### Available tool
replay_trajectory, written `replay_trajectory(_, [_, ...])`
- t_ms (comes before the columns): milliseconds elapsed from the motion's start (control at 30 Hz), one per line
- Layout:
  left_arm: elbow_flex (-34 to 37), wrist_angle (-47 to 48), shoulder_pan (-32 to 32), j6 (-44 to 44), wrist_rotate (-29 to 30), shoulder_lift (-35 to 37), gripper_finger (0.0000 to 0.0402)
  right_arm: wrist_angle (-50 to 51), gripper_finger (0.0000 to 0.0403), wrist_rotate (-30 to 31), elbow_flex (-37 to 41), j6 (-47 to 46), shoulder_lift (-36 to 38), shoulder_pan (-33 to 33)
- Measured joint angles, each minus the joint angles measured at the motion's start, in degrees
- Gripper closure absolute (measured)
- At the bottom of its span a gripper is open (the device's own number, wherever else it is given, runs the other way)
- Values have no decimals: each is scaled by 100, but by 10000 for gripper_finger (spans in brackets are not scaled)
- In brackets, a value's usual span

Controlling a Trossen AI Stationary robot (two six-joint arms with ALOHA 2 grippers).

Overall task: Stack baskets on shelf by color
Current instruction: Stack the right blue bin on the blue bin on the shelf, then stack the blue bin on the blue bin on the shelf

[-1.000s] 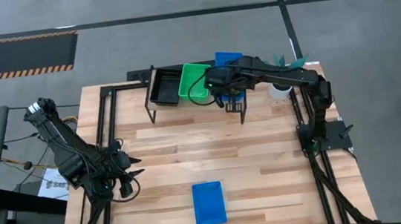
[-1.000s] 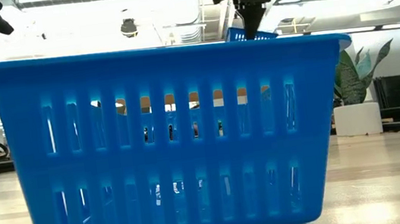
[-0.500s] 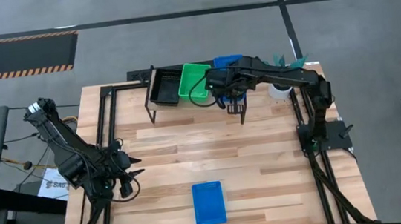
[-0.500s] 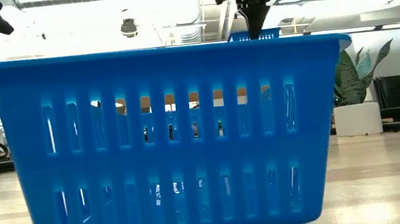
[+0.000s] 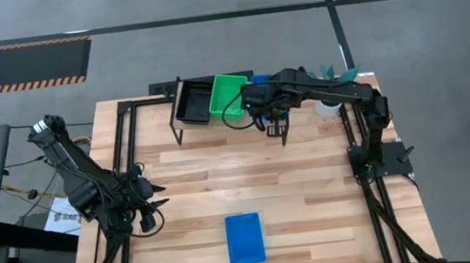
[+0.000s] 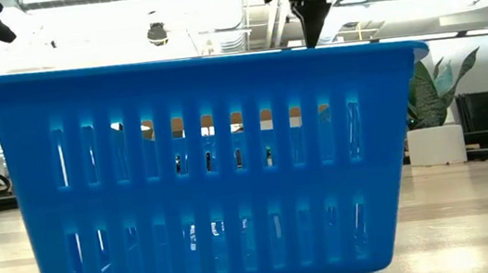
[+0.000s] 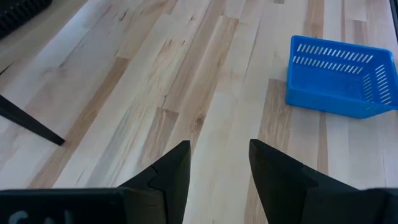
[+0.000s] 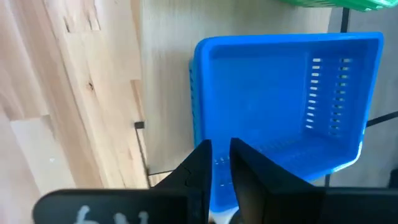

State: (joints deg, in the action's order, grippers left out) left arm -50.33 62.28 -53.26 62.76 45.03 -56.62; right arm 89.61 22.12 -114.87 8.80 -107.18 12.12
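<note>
On the shelf [image 5: 216,121] at the table's far edge stand a black basket [image 5: 191,103] and a green basket [image 5: 228,94]. My right gripper [image 8: 221,165] reaches over the shelf's right part and is part open at a blue basket [image 8: 280,93]. This basket lies level over the shelf board [image 8: 165,74], beside the green basket [image 8: 336,3]. In the high view the arm hides most of it [image 5: 257,79]. A second blue basket [image 5: 245,238] rests on its base near the table's near edge. My left gripper [image 7: 219,162] waits open at the table's left side. My right gripper holds its two fingers parted at one short end wall [image 8: 219,180] of the blue basket, at the rim. The fingers [image 8: 200,167] come from above, pointing down. The basket sits level.
The blue basket on the table fills most of the low view [image 6: 211,168], with my right gripper's tip [image 6: 312,30] just above its rim. A potted plant [image 6: 426,95] stands on the table's far right corner. Bare slatted tabletop [image 5: 240,175] lies between shelf and near basket.
My right gripper has shifted slightly toward the table's near edge, and has let go of the blue basket. The basket was tilted and stuck out past the shelf's far side; it has levelled and dropped below the near basket's rim in the low view.
</note>
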Motion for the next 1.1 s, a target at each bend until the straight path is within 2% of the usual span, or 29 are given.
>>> replay_trajectory(267, [0, 2, -2, 0, 29, -2, 248, 9, 322, -584, -13, -890, 368, -394])
replay_trajectory(333, [0, 2, -2, 2, 58, 0, 248, -81, 322, -947, -15, -1350, 444, -584])
replay_trajectory(433, [0, -4, -1, 13, 77, -1, 248, -400, 322, -1822, -15, -2008, 466, -982])
replay_trajectory(533, [0, -7, 0, 87, 84, -2, 248, -973, 322, -2354, -17, -2384, 419, -1639])
replay_trajectory(733, [0, -21, -1, 151, 86, -2, 248, -2338, 322, -2304, -13, -2822, 14, -3207])
replay_trajectory(900, [0, -38, 0, 220, 100, -2, 248, -3320, 322, -1442, -13, -3179, -659, -4272])
replay_trajectory(1100, [0, -80, 0, 451, 236, -1, 248, -3989, 315, -1230, -11, -3574, -1647, -4855])
